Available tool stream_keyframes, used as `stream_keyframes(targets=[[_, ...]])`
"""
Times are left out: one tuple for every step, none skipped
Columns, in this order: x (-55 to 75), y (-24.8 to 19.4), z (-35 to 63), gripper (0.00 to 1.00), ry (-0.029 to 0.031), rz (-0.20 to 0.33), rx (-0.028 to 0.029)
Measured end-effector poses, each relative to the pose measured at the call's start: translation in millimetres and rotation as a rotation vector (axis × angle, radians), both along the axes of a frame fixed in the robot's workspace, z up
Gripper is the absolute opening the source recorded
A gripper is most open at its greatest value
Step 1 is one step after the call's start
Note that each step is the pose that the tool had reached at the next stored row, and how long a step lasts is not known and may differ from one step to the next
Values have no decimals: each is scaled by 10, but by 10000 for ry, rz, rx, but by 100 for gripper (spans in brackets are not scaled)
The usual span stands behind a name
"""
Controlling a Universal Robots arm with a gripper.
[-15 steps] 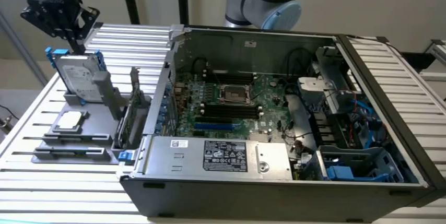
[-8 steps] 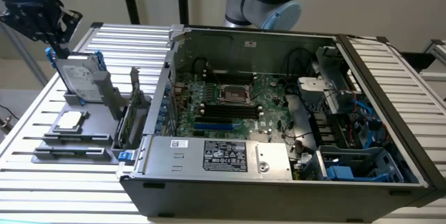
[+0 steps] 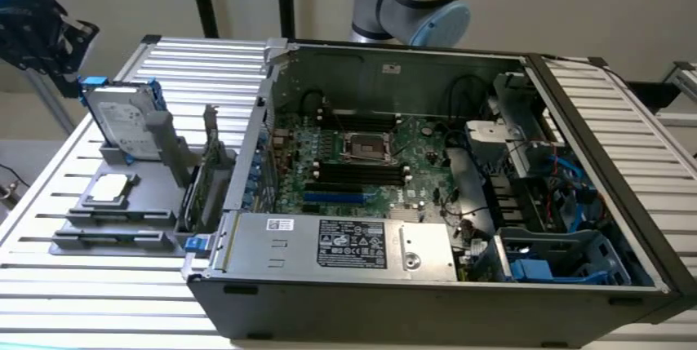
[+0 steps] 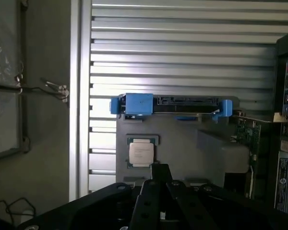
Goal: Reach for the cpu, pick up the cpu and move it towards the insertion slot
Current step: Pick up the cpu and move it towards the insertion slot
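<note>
Cpu point(image 3: 109, 189) point(image 4: 141, 153): small flat square chip, silvery-white metal top, lying flat in its green-edged seat on the grey plastic fixture tray point(image 3: 147, 199) point(image 4: 182, 143), at the exterior view's left, outside the computer. Not picked yet. It is square, so no long axis to line up with; its edges run parallel to the tray edges. Just behind it on the same tray stands the big silver hard drive with blue brackets point(image 3: 120, 117) point(image 4: 182, 101), on edge, near the cpu but not touching. A green expansion card point(image 3: 207, 172) point(image 4: 245, 134) stands upright between the tray and the case. Black pincer point(image 3: 38, 36) point(image 4: 159, 172) hangs high at the far left in the exterior view, well above the tray; in the wrist view the cpu sits just ahead of its tip, between the tip and the drive, so judged roughly lined up and needing mostly descent. Pincer opening: cannot tell; it holds nothing, cpu lies clear of it. Insertion slot point(image 3: 367, 148), a shiny metal-framed square socket with a dark centre on green board, lies inside the open dark grey computer case point(image 3: 436, 309), well apart, to the exterior view's right of the cpu. All rests on the slatted aluminium table point(image 3: 65, 285) point(image 4: 182, 48).
</note>
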State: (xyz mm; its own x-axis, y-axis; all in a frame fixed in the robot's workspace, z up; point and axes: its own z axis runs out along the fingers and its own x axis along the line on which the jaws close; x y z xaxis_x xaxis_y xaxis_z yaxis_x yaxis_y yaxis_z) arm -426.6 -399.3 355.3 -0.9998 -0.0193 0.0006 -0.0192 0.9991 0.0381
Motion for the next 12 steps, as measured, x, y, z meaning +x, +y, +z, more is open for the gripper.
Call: stream_keyframes(targets=[[-32,-15,-1,11,0,-2,1],[-59,-31,0,11,0,-1,0],[-86,-46,0,11,0,0,0],[-111,-56,0,11,0,-1,-1],[-124,-61,-1,11,-1,-3,-1],[-126,-63,-1,11,0,-2,-1],[-125,-63,-1,11,0,-2,-1],[-125,-63,-1,12,-1,-1,-1],[-125,-63,-1,12,-1,-1,0],[-125,-62,-1,18,-1,-1,-1],[-125,-62,-1,24,-1,-1,-1],[-125,-63,0,30,0,-1,-1]])
